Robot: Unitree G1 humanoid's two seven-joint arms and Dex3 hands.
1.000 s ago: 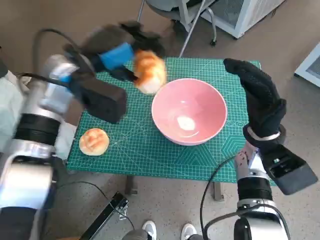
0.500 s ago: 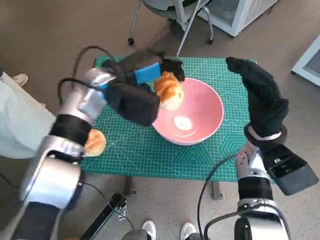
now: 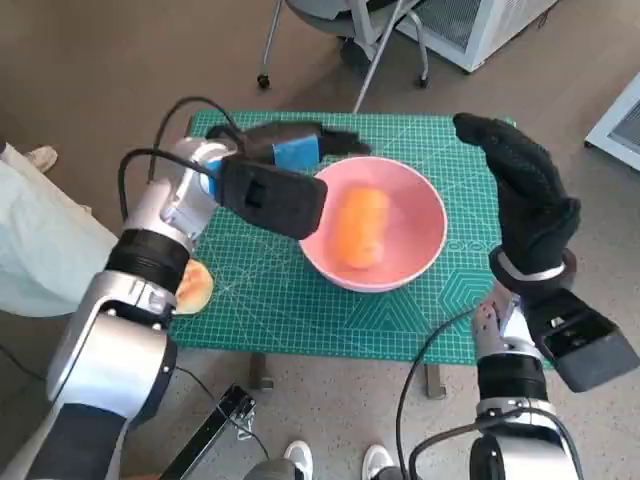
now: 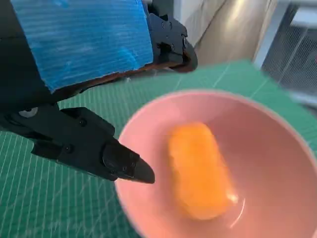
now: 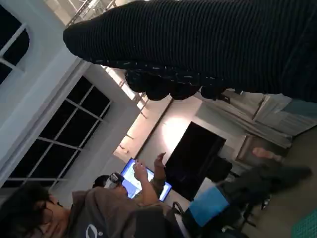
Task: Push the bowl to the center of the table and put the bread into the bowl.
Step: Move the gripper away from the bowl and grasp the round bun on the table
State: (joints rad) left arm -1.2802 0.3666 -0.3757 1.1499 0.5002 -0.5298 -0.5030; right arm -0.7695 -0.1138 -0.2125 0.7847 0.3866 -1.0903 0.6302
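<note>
**A:** We see the bread (image 3: 362, 226) lying inside the pink bowl (image 3: 424, 205), an orange-gold oblong loaf, blurred in both the head view and the left wrist view. The bowl stands on the green cutting mat (image 3: 280, 290) that covers the surface, a little right of the mat's middle.

**B:** And the left hand (image 3: 296, 150)? We make it out at the bowl's far left rim, blue tape over its back, the forearm reaching in from the near left.

**A:** It holds nothing. In the left wrist view its black fingers (image 4: 121, 164) stand apart, one tip over the bowl's rim, another further off past the tape, and the bread lies free between and beyond them.

**B:** The right hand (image 3: 525, 195) stands upright at the right edge of the surface, gloved, fingers together and raised, well apart from the bowl. We see nothing in it.

**A:** On the bread's direction: in the head view its long axis runs near to far, tipped slightly, one end toward the bowl's far rim and the other toward the near wall.

**B:** A second bread roll (image 3: 194, 286) lies at the mat's near left edge, half hidden by the left forearm. In the right wrist view we see a person (image 5: 99, 210) seated before a lit screen (image 5: 143, 181).
</note>
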